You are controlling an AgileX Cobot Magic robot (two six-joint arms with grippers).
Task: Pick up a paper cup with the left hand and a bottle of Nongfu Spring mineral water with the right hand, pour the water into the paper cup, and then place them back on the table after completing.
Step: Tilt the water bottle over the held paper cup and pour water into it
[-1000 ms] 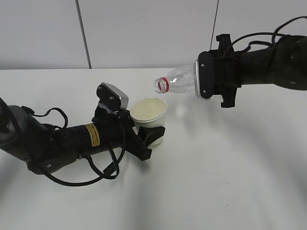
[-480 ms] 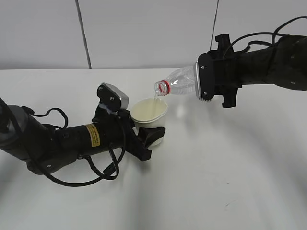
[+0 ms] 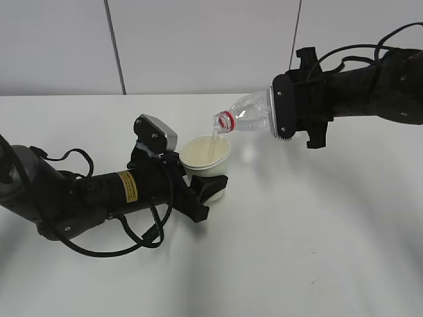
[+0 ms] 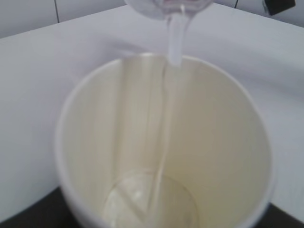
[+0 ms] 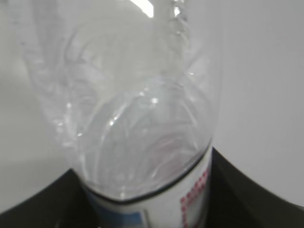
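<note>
My left gripper, on the arm with the yellow sticker, is shut on a cream paper cup and holds it just above the white table. My right gripper is shut on a clear water bottle with a red neck ring, tipped mouth-down to the left over the cup. A thin stream of water falls from its mouth into the cup. In the left wrist view the stream runs into the cup, with a little water at the bottom. The right wrist view shows the bottle filling the frame.
A grey panelled wall stands behind the table's far edge. Looped black cables hang from the left arm onto the table. Nothing else stands on the table in view.
The bottle has tipped further mouth-down and water has started to pour into the cup. The left arm and cup have stayed still.
</note>
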